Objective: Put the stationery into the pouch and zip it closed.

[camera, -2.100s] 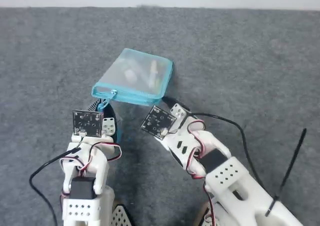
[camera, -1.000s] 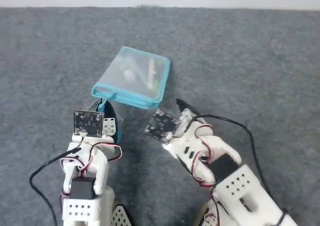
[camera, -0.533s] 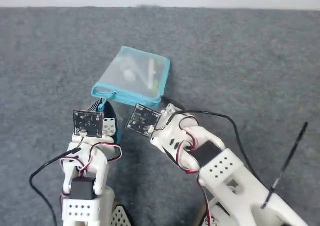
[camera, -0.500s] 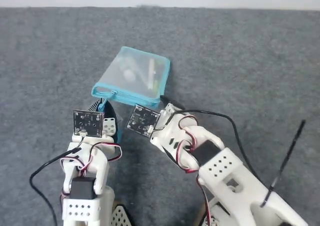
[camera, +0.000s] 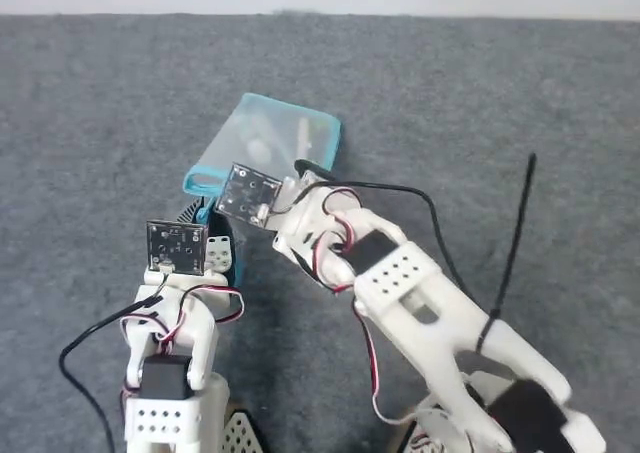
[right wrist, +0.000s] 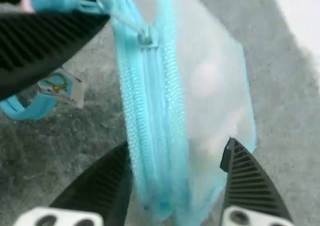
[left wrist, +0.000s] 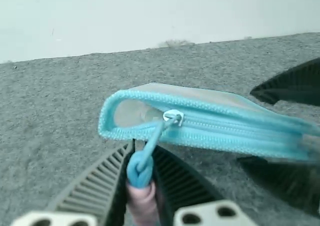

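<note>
Spread wide, the right end effector (right wrist: 177, 146) straddles one end of the pouch's zipped edge, one black ribbed finger on each side of it (whether either finger touches the fabric I cannot tell). Its partner, the left end effector (left wrist: 142, 151), is clamped tight on the pull cord, with nothing else between its fingers.

Both arms work over the grey, carpet-like bench (camera: 480, 93). Just ahead of the two arms is the pouch (camera: 290, 143), its zipped edge raised off the bench. It is flat, with turquoise edging and a clear side facing up, and its zipped edge is turned toward the arms. Through the clear side show a few pale shapes, the stationery (camera: 305, 143), too vague to name one by one.

Near the left end effector a small printed tag (right wrist: 57, 84) on a blue strap lies on the bench.

Close to the pouch corner nearest the left arm sits the metal slider (left wrist: 173, 117). The teeth are joined from there along the rest of the edge, and a short mouth gapes between slider and corner. From the slider the blue pull cord (left wrist: 150, 141) runs taut to the gripping fingers, ending in a knot between them.
</note>
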